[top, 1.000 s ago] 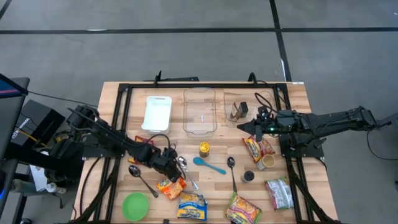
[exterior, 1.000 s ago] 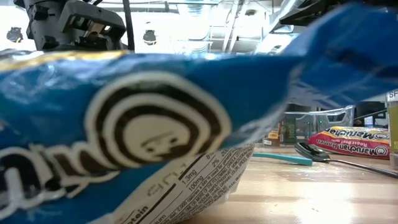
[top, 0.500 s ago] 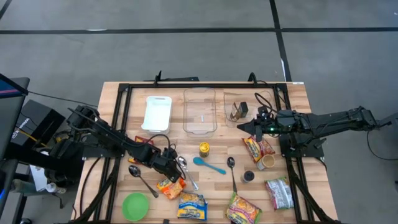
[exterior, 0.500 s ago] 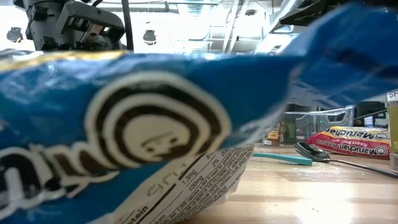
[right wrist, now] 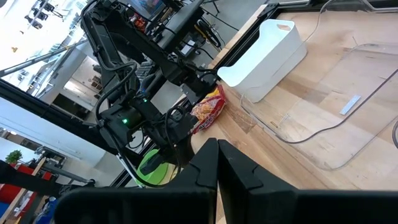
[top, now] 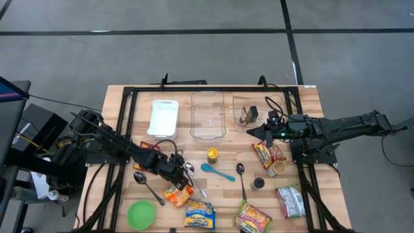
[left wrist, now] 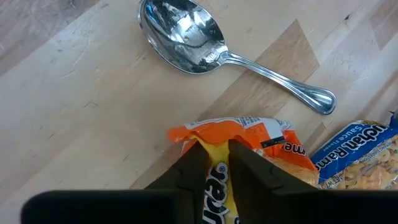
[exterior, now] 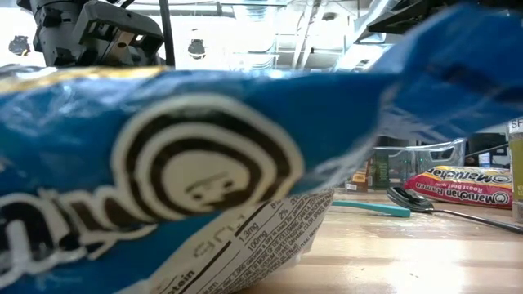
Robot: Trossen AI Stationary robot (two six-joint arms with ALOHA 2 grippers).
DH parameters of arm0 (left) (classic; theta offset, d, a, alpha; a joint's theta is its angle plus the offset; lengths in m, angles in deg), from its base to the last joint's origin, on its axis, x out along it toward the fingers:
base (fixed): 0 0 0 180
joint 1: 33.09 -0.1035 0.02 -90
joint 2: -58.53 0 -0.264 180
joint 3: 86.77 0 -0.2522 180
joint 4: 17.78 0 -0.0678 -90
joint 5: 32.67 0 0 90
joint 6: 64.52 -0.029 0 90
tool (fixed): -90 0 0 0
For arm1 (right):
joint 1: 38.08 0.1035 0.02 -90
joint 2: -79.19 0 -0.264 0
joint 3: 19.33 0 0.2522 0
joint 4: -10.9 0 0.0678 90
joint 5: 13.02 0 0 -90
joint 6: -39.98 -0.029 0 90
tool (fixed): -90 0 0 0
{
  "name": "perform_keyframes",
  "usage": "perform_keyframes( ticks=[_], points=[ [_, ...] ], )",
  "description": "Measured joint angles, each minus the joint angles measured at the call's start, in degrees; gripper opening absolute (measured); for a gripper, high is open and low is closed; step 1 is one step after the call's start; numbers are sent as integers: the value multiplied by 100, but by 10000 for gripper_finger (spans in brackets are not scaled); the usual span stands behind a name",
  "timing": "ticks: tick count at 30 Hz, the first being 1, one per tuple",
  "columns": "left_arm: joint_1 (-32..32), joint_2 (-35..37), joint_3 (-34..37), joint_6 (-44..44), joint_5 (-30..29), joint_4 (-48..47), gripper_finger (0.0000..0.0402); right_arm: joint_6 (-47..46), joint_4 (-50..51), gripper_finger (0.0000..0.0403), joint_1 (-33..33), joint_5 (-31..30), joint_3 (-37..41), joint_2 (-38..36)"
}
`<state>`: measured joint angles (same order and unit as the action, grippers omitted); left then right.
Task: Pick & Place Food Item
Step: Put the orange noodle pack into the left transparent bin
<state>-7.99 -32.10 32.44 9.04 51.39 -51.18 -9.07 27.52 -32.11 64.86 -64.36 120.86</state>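
- Overhead, a pale wooden table (top: 116, 116) with a black metal frame stands on a grey floor crossed by dark lines.
- Near the table's middle sits a clear rectangular container (top: 207, 115), the landmark for what follows.
- Just left of that container is a white tub (top: 163, 117); just right of it is a second clear bin (top: 259, 110) holding a small dark item.
- Toward the front edge from the container lie a small yellow jar (top: 211, 155), a teal spoon (top: 217, 171) and a metal spoon (left wrist: 205, 43).
- Front-left of the container, the left gripper (left wrist: 214, 163) is pinched on the upper edge of an orange snack packet (left wrist: 249, 140), which lies flat on the wood just beside the metal spoon.
- A blue noodle packet (top: 200, 215) lies further forward of the container, and a green bowl (top: 141, 214) sits at the front-left.
- Right of the container, the right gripper (top: 253, 132) hangs clenched and empty above the wood, near a red noodle packet (top: 268, 154).
- At table height, the blue noodle packet fills most of the low view; bright ceiling lights and shelving show behind.
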Motion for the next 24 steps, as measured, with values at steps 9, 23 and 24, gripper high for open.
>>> perform_keyframes(
  ticks=[9, 23, 24],
  points=[
    [0, 0, 0, 1, 0, 5, 6, 2, 0, 0, 0, 0, 0, 0],
    [2, 475, 0, -6, -204, 153, 1, 4, 0, 0, 0, 0, 0, -2],
    [2, 592, 0, -35, -288, 156, 1, 5, 0, 0, 0, 0, -2, -2]
  ],
)
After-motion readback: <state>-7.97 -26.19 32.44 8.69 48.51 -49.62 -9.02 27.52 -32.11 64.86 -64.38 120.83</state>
